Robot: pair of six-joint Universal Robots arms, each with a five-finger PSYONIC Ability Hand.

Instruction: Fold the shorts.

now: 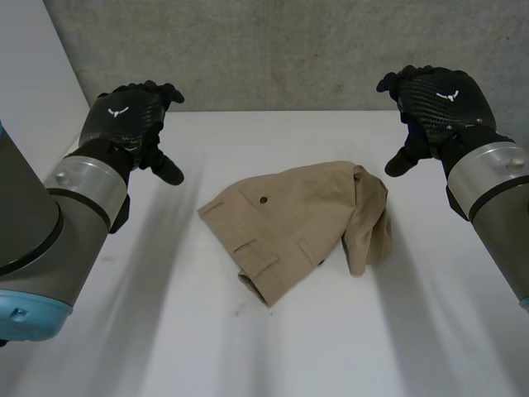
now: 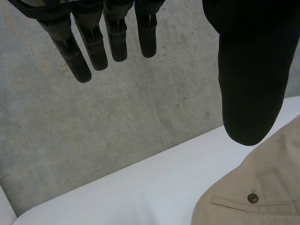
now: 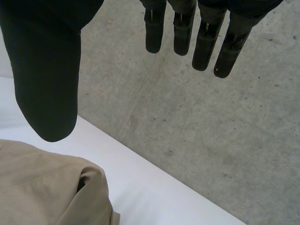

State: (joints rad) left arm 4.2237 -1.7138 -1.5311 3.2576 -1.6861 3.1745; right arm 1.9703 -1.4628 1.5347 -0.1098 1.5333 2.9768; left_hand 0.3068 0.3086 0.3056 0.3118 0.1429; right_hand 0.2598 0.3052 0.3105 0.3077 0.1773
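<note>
Head view: tan shorts point(image 1: 302, 223) are seen lying folded and rumpled at the middle of a white table point(image 1: 165, 331). The left hand point(image 1: 132, 120) and right hand point(image 1: 434, 103) are held on either side, well apart from the cloth.

Left wrist view: fingers point(image 2: 93, 42) are held straight with nothing grasped; a buttoned pocket point(image 2: 252, 198) is seen near the thumb.

Right wrist view: fingers point(image 3: 206, 42) are likewise straight and empty, with the shorts' bunched end near the thumb.

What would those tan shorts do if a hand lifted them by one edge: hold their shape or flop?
Probably flop: the shorts lie folded, with a limp bunch drooping at one end. They look light, being thin cloth. Pushed, they would likely wrinkle rather than slide across the table.
</note>
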